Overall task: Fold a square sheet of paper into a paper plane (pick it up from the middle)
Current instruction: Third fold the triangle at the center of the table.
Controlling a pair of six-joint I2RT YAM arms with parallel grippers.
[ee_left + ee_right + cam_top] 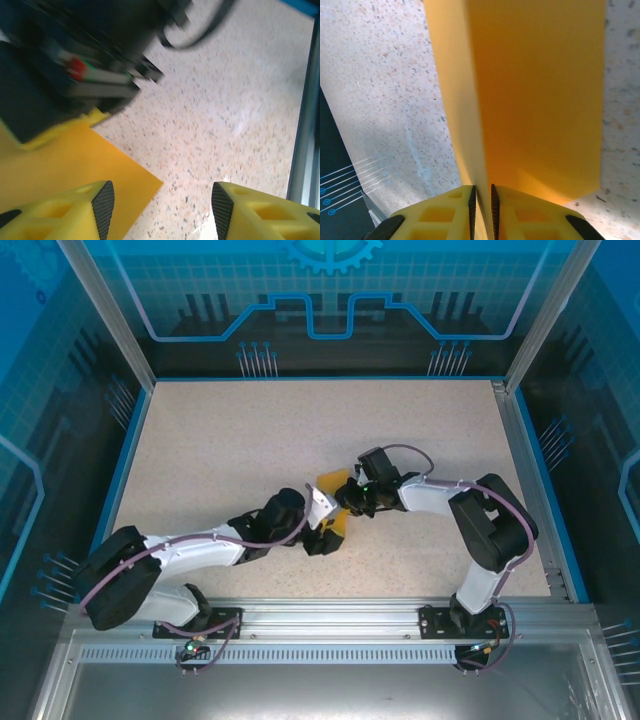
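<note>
Left gripper [162,205] occupies the bottom edge of the left wrist view, jaws released and spread wide; one finger [103,202] sits over the orange sheet [65,160] at lower left, though contact cannot be confirmed. In the right wrist view, the right gripper [482,207] at bottom centre is clenched on a raised fold of the sheet, which extends to the top edge. In the top view, both grippers meet at frame centre over the sheet on the table [200,440].

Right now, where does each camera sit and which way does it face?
Top external: above, behind, looking down at the table; left arm, right arm show.
Left wrist: on the left arm, facing the table past the open left gripper.
Right wrist: on the right arm, looking along the right gripper, shut on the orange paper.
All share the paper.
</note>
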